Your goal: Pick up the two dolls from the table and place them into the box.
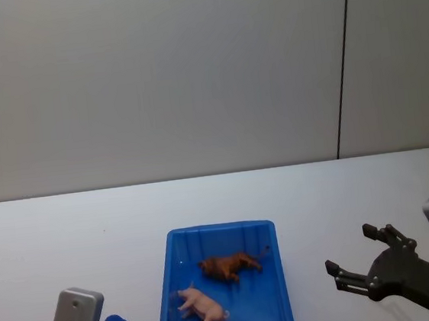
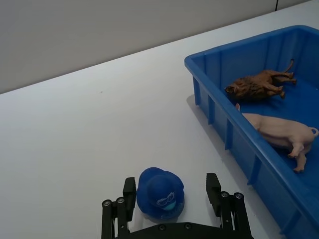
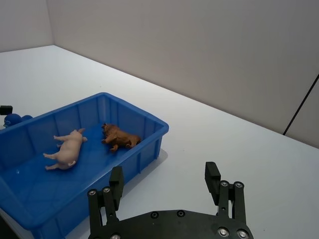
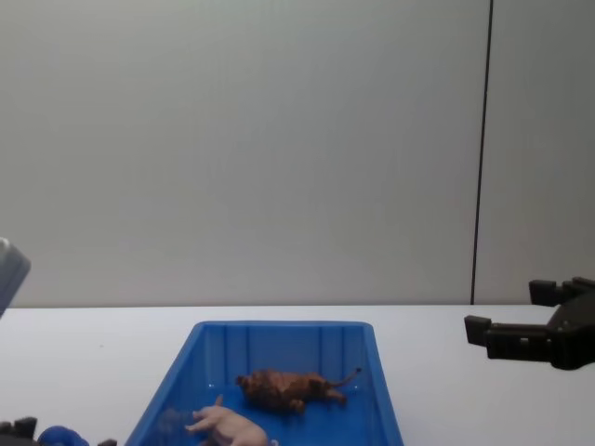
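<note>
**Two dolls in box, grippers empty beside it**

Brown plastic lion doll (image 1: 231,265) with shaggy mane lies on its side inside the bright blue rectangular plastic box (image 1: 168,276), long axis across the box's width, tail toward the robot's right. Pale pink plastic pig doll (image 1: 202,309) lies on its side just nearer the robot, close beside the lion, possibly touching. Both are off the plain white table (image 1: 341,201). Left gripper (image 2: 171,196) sits low on the box's left, fingers spread around a small blue rounded toy (image 2: 160,194), not pinching it. Right gripper (image 1: 363,256) hovers above the table right of the box, fingers spread, empty, well apart from the dolls. Task looks incomplete; the blue toy remains to grasp.
</note>
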Robot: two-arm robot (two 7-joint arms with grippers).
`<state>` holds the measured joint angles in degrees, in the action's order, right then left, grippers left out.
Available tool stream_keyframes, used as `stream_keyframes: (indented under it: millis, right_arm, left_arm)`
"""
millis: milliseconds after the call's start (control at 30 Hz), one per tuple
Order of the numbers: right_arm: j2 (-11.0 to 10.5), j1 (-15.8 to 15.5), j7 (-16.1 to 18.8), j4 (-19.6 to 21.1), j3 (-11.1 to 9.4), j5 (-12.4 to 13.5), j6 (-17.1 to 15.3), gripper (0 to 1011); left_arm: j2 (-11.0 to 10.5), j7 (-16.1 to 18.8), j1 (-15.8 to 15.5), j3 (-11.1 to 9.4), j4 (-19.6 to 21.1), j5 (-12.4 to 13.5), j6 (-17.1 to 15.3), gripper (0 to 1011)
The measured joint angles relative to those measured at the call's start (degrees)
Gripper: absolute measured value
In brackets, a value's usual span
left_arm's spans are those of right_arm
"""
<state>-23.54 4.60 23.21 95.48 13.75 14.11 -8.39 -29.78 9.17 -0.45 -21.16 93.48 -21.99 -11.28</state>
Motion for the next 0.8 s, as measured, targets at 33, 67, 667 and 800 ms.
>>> stream_keyframes:
  millis: [33, 67, 667, 800]
  right_arm:
    - [0.0, 0.0, 0.0, 0.0, 0.0, 0.0, 0.0, 1001]
    - [0.0, 0.0, 0.0, 0.0, 0.0, 0.0, 0.0, 1001]
    - [0.0, 0.0, 0.0, 0.0, 0.0, 0.0, 0.0, 1001]
    - [0.0, 0.0, 0.0, 0.0, 0.0, 0.0, 0.0, 1001]
  left_arm:
    - [0.2, -0.6, -0.3, 0.0, -0.7, 0.1, -0.1, 894]
    - [0.3, -0.8, -0.4, 0.1, -0.9, 0.2, -0.2, 882]
    - [1.2, -4.2, -2.8, 1.3, -4.0, 2.2, -2.0, 414]
    - [0.9, -4.3, -3.3, 1.8, -3.1, 3.0, -2.0, 386]
